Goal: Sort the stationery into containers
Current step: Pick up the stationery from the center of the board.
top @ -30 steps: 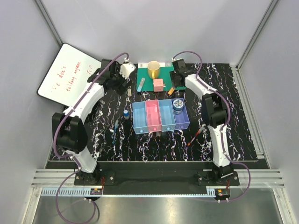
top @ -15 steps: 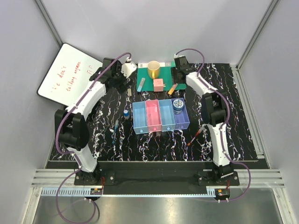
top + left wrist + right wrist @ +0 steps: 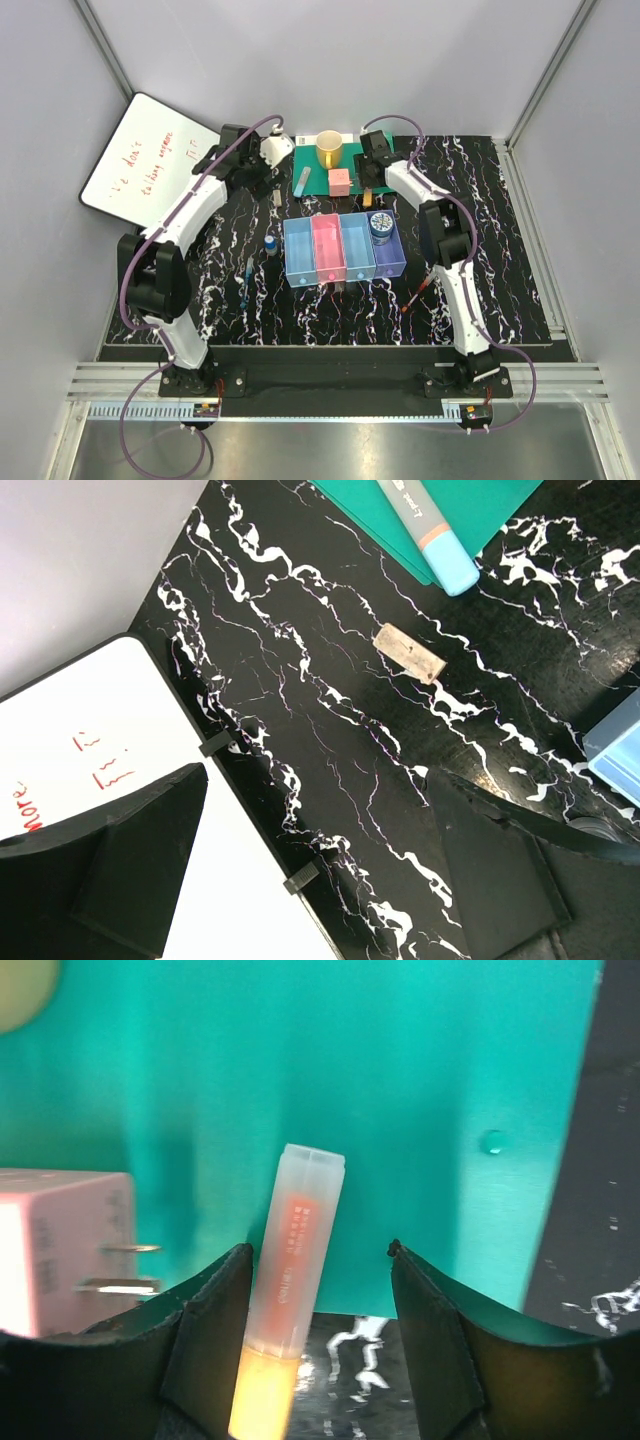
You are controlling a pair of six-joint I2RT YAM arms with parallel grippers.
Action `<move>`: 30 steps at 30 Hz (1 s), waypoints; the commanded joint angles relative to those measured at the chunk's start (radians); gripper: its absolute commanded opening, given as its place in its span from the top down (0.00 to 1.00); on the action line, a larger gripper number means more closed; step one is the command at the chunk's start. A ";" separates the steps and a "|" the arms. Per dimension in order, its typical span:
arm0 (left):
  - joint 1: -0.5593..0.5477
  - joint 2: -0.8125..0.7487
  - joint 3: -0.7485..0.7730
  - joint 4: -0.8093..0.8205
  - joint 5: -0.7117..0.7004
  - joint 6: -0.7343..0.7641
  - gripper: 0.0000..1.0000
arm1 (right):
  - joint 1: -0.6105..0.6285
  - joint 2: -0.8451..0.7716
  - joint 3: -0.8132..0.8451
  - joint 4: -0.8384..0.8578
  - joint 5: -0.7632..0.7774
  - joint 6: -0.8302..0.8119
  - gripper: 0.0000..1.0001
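Observation:
My right gripper (image 3: 320,1260) is open and low over the green mat (image 3: 400,1080). It straddles the orange marker (image 3: 290,1270), which lies close to its left finger. My left gripper (image 3: 310,860) is open and empty above the table, beside the whiteboard (image 3: 90,750). The beige eraser (image 3: 408,652) and the teal marker (image 3: 425,525) lie ahead of it. The four joined trays (image 3: 297,250) stand mid-table, with the patterned tin (image 3: 381,224) in the purple one. The blue-capped bottle (image 3: 271,243) and blue pen (image 3: 248,270) lie left of the trays. The red pen (image 3: 420,290) lies to their right.
A yellow cup (image 3: 329,150) and a pink cube (image 3: 339,181) stand on the green mat, the cube just left of my right gripper (image 3: 372,165). The whiteboard (image 3: 140,165) leans at the far left. Grey walls close in the table.
My right gripper has moved left along the green mat and now sits over the orange marker. My left gripper has shifted slightly toward the back.

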 commanded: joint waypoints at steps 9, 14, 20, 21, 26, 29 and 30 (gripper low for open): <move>0.014 -0.018 -0.011 0.054 0.004 0.032 0.02 | 0.020 -0.023 -0.034 0.004 0.027 0.014 0.58; 0.017 -0.025 -0.007 0.054 -0.001 0.035 0.02 | 0.012 -0.041 -0.070 0.011 0.034 0.011 0.88; 0.017 -0.036 -0.020 0.053 -0.001 0.029 0.02 | -0.005 -0.052 -0.062 0.020 0.043 -0.001 1.00; 0.017 -0.036 -0.027 0.053 -0.001 0.029 0.02 | -0.012 -0.056 -0.056 0.021 0.047 -0.001 1.00; 0.015 0.011 -0.033 0.056 0.018 -0.014 0.02 | -0.042 -0.110 -0.020 0.018 0.047 -0.007 1.00; 0.015 0.094 0.057 0.031 0.021 -0.083 0.03 | -0.068 -0.162 -0.008 0.012 0.031 -0.010 1.00; 0.015 0.117 0.087 0.014 0.027 -0.100 0.03 | -0.074 -0.176 -0.008 0.008 0.018 -0.010 1.00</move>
